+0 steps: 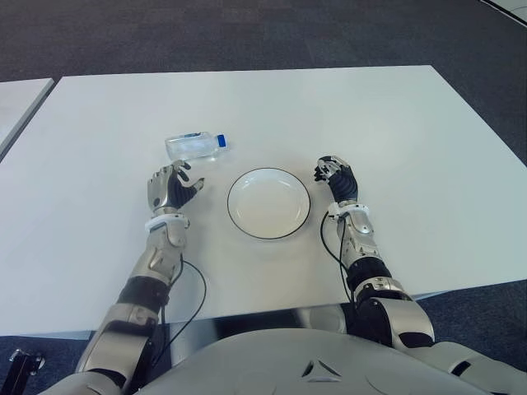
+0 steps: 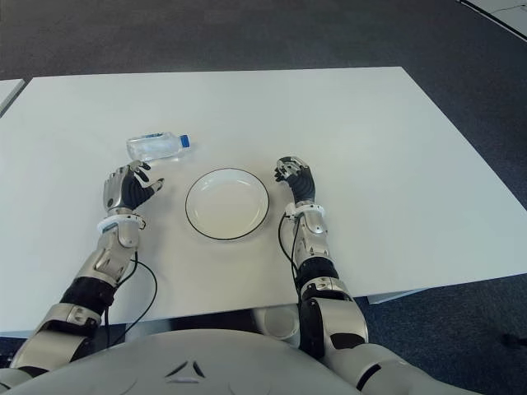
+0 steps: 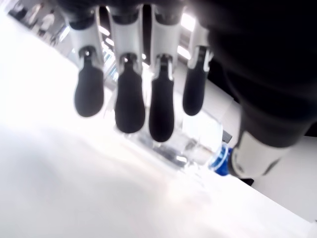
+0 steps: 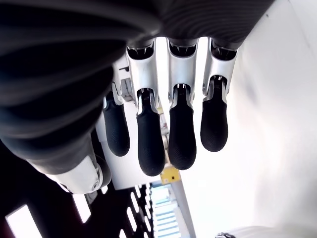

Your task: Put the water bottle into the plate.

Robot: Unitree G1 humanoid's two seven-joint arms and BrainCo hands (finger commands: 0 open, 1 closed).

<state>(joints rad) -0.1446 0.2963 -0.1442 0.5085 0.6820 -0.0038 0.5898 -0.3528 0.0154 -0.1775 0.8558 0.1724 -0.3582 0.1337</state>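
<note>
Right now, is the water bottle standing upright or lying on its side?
Lying on its side. The water bottle rests flat on the table, blue cap toward the robot's right, beyond the open left hand, outside the plate.
</note>
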